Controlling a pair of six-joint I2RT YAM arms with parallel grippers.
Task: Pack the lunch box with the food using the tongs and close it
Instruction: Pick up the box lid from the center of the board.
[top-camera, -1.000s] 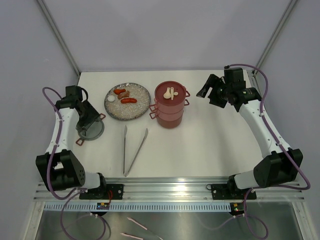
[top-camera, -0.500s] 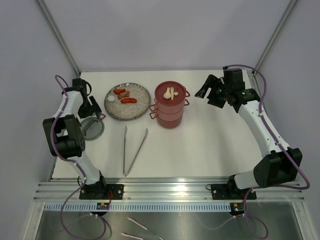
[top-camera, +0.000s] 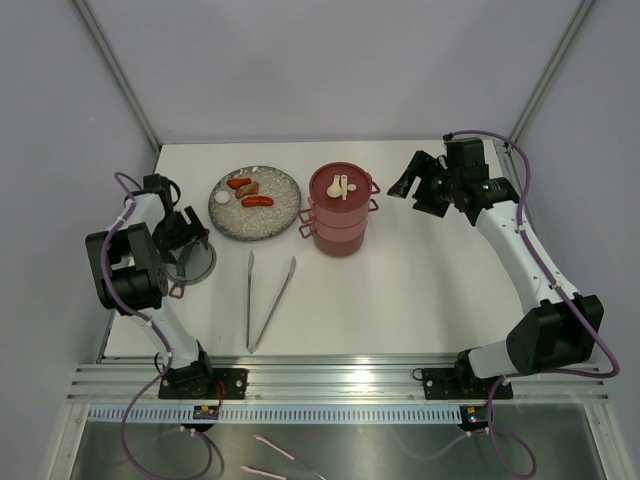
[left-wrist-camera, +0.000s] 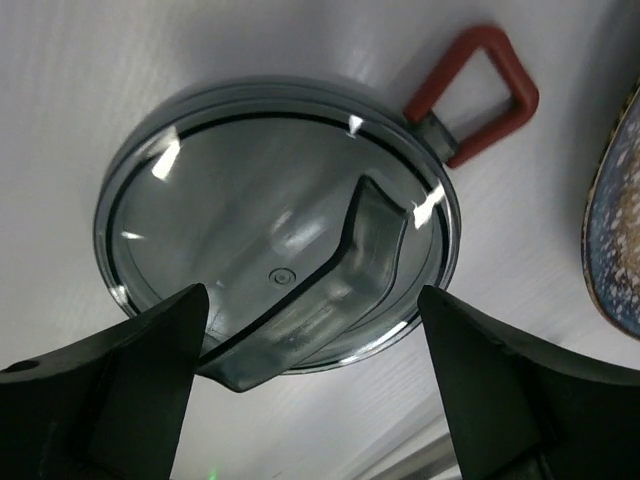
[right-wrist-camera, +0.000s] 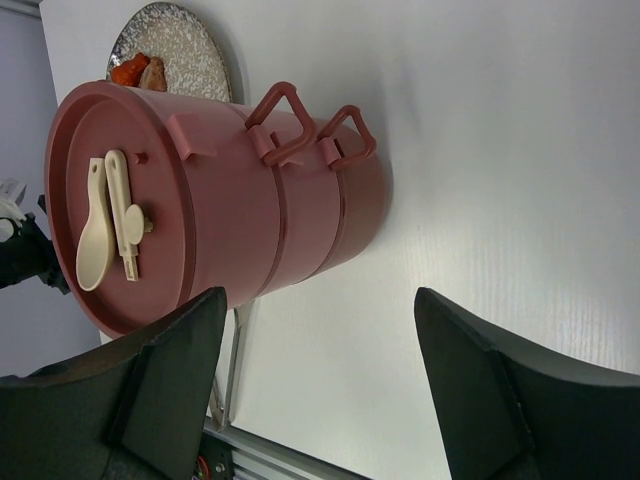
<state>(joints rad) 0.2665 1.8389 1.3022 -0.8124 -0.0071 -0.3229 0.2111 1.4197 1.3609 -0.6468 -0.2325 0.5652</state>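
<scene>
Smoky translucent round lid (left-wrist-camera: 250, 210), red loop | left pincer (left-wrist-camera: 310, 295) wide, empty | right pincer (right-wrist-camera: 320, 300) wide, empty

On the white table (top-camera: 400, 290) the dark-red lunch box (top-camera: 338, 228) is seen stacked, with a cream spoon (top-camera: 340, 186) on its lid. Just left of it, the food (top-camera: 256, 200) is lying on a speckled plate (top-camera: 262, 224). The tongs (top-camera: 268, 300) are laid nearer, apart from both. The left gripper (top-camera: 182, 232) is placed over a grey round lid (top-camera: 192, 264), perhaps touching it. The right gripper (top-camera: 412, 183) is seen right of the stack, apart.
</scene>
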